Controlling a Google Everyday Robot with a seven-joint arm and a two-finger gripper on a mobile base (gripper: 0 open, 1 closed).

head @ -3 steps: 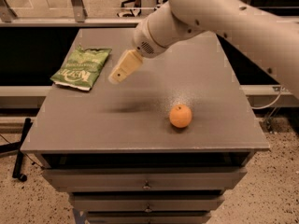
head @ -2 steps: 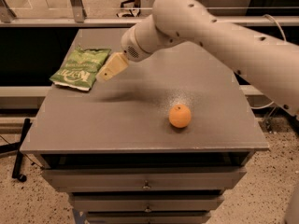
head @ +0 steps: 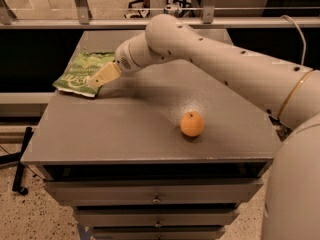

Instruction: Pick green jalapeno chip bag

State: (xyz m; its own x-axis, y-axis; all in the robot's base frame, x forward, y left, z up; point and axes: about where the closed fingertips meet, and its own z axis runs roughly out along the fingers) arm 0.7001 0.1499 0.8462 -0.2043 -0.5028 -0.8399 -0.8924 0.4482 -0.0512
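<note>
The green jalapeno chip bag lies flat near the left edge of the grey cabinet top. It is light green with white lettering and a white lower edge. My gripper, with cream-coloured fingers, reaches down from the white arm to the bag's right lower side and overlaps its edge. I cannot tell whether it touches the bag.
An orange sits on the cabinet top right of the middle, well apart from the bag. The cabinet has drawers below its front edge. A railing runs behind the cabinet. My arm spans the right side.
My gripper has moved left and down across the cabinet top, from between the bag and the orange to the bag's right edge. The bag and orange have not moved.
</note>
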